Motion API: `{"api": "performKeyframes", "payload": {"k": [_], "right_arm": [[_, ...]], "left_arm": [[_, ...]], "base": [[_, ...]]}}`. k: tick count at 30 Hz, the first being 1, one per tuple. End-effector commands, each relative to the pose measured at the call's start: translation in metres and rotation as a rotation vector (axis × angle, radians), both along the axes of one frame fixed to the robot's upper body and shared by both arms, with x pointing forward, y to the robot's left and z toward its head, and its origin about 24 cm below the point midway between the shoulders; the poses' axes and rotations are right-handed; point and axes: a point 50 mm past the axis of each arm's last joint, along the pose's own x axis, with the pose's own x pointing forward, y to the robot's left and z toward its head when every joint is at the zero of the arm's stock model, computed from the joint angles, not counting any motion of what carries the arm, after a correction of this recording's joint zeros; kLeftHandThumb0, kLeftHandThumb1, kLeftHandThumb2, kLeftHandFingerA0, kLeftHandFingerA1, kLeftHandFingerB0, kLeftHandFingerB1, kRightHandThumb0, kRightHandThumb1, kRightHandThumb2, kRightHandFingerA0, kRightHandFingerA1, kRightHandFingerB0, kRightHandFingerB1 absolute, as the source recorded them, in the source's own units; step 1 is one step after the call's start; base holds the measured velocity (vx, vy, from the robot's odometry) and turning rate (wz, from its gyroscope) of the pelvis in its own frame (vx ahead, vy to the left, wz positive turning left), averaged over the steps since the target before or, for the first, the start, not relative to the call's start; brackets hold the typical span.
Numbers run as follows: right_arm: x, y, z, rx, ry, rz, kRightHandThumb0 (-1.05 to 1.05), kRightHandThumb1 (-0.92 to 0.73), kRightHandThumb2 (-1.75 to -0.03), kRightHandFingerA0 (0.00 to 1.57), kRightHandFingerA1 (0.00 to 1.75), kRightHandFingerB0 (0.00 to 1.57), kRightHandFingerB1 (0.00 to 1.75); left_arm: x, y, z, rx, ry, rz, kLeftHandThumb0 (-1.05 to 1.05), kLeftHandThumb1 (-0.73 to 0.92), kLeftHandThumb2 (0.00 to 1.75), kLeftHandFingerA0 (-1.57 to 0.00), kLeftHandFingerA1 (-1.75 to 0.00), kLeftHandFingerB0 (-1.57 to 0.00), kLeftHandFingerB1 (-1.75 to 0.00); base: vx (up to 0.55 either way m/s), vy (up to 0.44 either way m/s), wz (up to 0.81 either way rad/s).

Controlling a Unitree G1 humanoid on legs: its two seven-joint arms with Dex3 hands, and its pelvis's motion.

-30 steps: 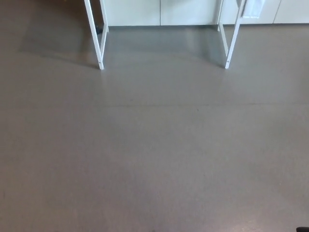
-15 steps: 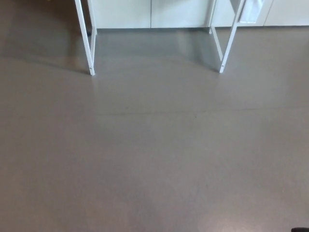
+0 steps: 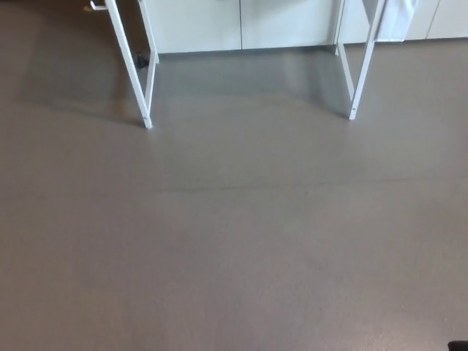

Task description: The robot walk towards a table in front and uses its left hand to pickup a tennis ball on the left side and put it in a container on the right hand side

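The tennis ball is out of view, and so is the container: the table (image 3: 130,66) shows only by its white legs, with its top cut off by the upper edge of the head view. The left front leg (image 3: 135,80) slants down to a foot on the floor, with a second leg (image 3: 151,73) close behind it. The right front leg (image 3: 363,69) and the one behind it (image 3: 344,62) stand well apart from the left pair. Neither the left hand nor the right hand shows, so whether their fingers are apart or closed cannot be told.

A white sheet or cloth (image 3: 398,18) hangs beside the right legs at the top edge. Behind the table runs a row of pale cabinet fronts (image 3: 241,25). The grey-brown floor (image 3: 234,248) fills the rest, crossed by a faint seam (image 3: 292,184). A small dark sliver (image 3: 458,346) sits at the bottom right corner, too small to identify.
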Motion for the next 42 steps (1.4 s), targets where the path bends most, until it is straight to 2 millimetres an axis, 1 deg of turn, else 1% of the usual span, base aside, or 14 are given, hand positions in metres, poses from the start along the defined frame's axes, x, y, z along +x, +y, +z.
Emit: {"api": "performKeyframes", "payload": {"k": [1, 5, 6, 7, 8, 11, 15, 20, 21, 26, 33, 34, 35, 42], "right_arm": [[0.000, -0.001, 0.002, -0.016, -0.011, 0.012, -0.18, -0.45, -0.53, 0.71, 0.50, 0.56, 0.44], [-0.004, -0.002, 0.000, -0.020, 0.002, 0.014, -0.18, -0.45, -0.53, 0.72, 0.49, 0.56, 0.43], [-0.005, -0.002, -0.001, -0.023, 0.006, 0.013, -0.26, -0.41, -0.59, 0.71, 0.53, 0.54, 0.47], [-0.004, -0.001, -0.001, -0.025, 0.009, 0.012, -0.26, -0.41, -0.59, 0.71, 0.53, 0.54, 0.47], [-0.004, -0.001, -0.001, -0.031, 0.010, 0.015, -0.28, -0.40, -0.59, 0.72, 0.54, 0.55, 0.48], [-0.003, -0.001, -0.002, -0.033, 0.007, 0.013, -0.28, -0.40, -0.60, 0.72, 0.55, 0.55, 0.48], [-0.026, -0.002, -0.006, -0.031, 0.052, 0.011, -0.27, -0.40, -0.59, 0.71, 0.55, 0.54, 0.48], [-0.043, -0.002, -0.008, -0.019, 0.074, 0.006, -0.27, -0.40, -0.59, 0.70, 0.55, 0.54, 0.48], [-0.046, -0.002, -0.010, -0.024, 0.082, 0.010, -0.31, -0.39, -0.61, 0.67, 0.55, 0.53, 0.49], [-0.064, -0.007, -0.022, -0.031, 0.130, 0.000, -0.34, -0.38, -0.61, 0.66, 0.55, 0.53, 0.49], [-0.069, -0.007, -0.022, -0.034, 0.128, 0.006, -0.34, -0.38, -0.61, 0.64, 0.54, 0.53, 0.49], [-0.068, -0.008, -0.024, -0.031, 0.137, 0.001, -0.35, -0.38, -0.62, 0.64, 0.54, 0.53, 0.49], [-0.068, -0.008, -0.023, -0.030, 0.138, -0.004, -0.34, -0.38, -0.61, 0.66, 0.54, 0.53, 0.48], [-0.067, -0.008, -0.025, -0.027, 0.126, -0.003, -0.32, -0.39, -0.61, 0.65, 0.55, 0.51, 0.48]], "left_arm": [[0.001, 0.006, 0.004, 0.018, -0.022, -0.002, -0.05, 0.76, 0.62, -0.40, -0.42, -0.29, -0.32], [-0.004, 0.005, 0.003, 0.018, -0.006, -0.006, -0.06, 0.74, 0.61, -0.43, -0.41, -0.28, -0.32], [-0.004, 0.005, 0.003, 0.021, 0.001, -0.007, -0.06, 0.55, 0.96, -0.33, -0.58, -0.13, -0.47], [-0.003, 0.006, 0.002, 0.025, 0.005, -0.008, -0.06, 0.55, 0.96, -0.33, -0.58, -0.13, -0.47], [-0.003, 0.006, 0.003, 0.027, 0.008, -0.006, -0.06, 0.73, 0.61, -0.43, -0.41, -0.27, -0.31], [-0.003, 0.006, 0.003, 0.032, 0.006, -0.003, -0.04, 0.76, 0.62, -0.42, -0.40, -0.28, -0.32], [-0.026, 0.005, -0.003, 0.016, 0.051, -0.006, -0.07, 0.73, 0.61, -0.42, -0.41, -0.27, -0.31], [-0.041, 0.004, -0.005, 0.039, 0.080, -0.014, -0.11, 0.68, 0.60, -0.41, -0.40, -0.28, -0.32], [-0.043, 0.003, -0.005, 0.039, 0.084, -0.008, -0.09, 0.68, 0.60, -0.45, -0.39, -0.29, -0.32], [-0.058, 0.003, -0.006, 0.045, 0.118, -0.018, -0.10, 0.68, 0.60, -0.43, -0.39, -0.28, -0.31], [-0.061, 0.003, -0.008, 0.049, 0.130, -0.028, -0.12, 0.68, 0.59, -0.45, -0.39, -0.28, -0.31], [-0.060, 0.003, -0.008, 0.034, 0.130, -0.017, -0.09, 0.50, 0.93, -0.33, -0.57, -0.15, -0.47], [-0.059, 0.003, -0.008, 0.034, 0.129, -0.025, -0.12, 0.69, 0.60, -0.43, -0.39, -0.27, -0.31], [-0.058, 0.004, -0.010, 0.051, 0.137, -0.033, -0.12, 0.67, 0.59, -0.44, -0.38, -0.28, -0.31]], "base": [[0.16, 0.104, -0.06], [0.23, 0.203, 0.06], [0.23, 0.339, -0.26], [0.22, 0.333, -0.01], [0.26, 0.148, 0.05], [0.23, 0.068, 0.06], [0.24, -0.022, 0.08], [0.31, -0.183, 0.11], [0.27, -0.255, 0.48], [0.27, -0.100, 0.01], [0.28, 0.097, -0.17], [0.38, 0.166, -0.08], [0.42, 0.195, 0.05], [0.38, 0.145, -0.13]]}}
